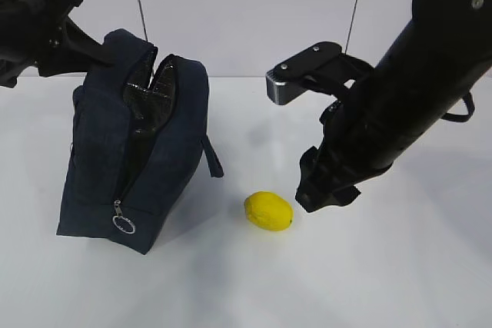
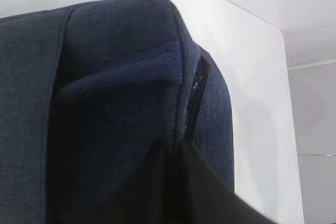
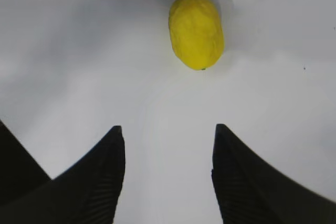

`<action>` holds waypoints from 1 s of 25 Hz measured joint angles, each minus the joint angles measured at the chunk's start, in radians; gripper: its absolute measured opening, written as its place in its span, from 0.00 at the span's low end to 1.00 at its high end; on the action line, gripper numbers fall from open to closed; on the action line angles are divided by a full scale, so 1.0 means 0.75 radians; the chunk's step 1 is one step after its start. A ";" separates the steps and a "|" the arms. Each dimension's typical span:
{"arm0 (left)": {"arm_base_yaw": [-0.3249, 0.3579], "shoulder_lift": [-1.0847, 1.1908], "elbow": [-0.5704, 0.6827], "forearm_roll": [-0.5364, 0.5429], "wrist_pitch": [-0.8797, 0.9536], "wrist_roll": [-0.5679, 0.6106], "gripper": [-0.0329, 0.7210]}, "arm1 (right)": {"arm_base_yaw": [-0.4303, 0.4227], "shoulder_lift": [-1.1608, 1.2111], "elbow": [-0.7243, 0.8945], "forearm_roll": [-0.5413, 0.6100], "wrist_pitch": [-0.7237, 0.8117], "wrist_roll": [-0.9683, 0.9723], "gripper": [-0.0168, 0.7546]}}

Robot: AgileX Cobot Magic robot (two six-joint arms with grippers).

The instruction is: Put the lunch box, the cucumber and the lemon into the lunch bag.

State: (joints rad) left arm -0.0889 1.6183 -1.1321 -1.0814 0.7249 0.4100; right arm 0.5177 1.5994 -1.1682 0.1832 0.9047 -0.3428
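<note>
The navy lunch bag (image 1: 146, 159) stands upright at the left, its zipper open at the top and silver lining showing. My left gripper (image 1: 111, 55) is shut on the bag's upper rear edge. In the left wrist view the fingers (image 2: 176, 153) pinch the fabric (image 2: 115, 77) beside the zipper. The yellow lemon (image 1: 268, 210) lies on the table to the right of the bag. My right gripper (image 1: 327, 193) hovers just right of the lemon, open and empty. In the right wrist view (image 3: 168, 129) the lemon (image 3: 196, 30) lies ahead of the spread fingers. The lunch box and the cucumber are not in view.
The white table (image 1: 369, 282) meets a white wall at the back. The zipper's silver ring pull (image 1: 123, 224) hangs low on the bag's front. A strap (image 1: 213, 160) hangs on the bag's right side.
</note>
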 joint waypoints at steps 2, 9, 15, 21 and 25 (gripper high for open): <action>0.000 0.000 0.000 0.000 0.002 0.000 0.06 | 0.000 -0.003 0.062 0.003 -0.105 -0.079 0.57; 0.000 0.000 0.000 0.000 0.003 0.011 0.06 | 0.000 0.015 0.146 0.014 -0.343 -0.245 0.58; 0.000 0.000 0.000 0.000 0.003 0.021 0.06 | 0.000 0.126 0.146 0.015 -0.392 -0.262 0.75; 0.000 0.000 0.000 0.000 0.003 0.023 0.06 | 0.000 0.190 0.146 0.022 -0.471 -0.324 0.79; 0.000 0.000 0.000 0.000 0.003 0.023 0.06 | 0.000 0.243 0.146 0.083 -0.532 -0.402 0.79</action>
State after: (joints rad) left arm -0.0889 1.6183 -1.1321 -1.0814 0.7270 0.4275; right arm 0.5177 1.7813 -1.0586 0.2455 0.5060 -0.6447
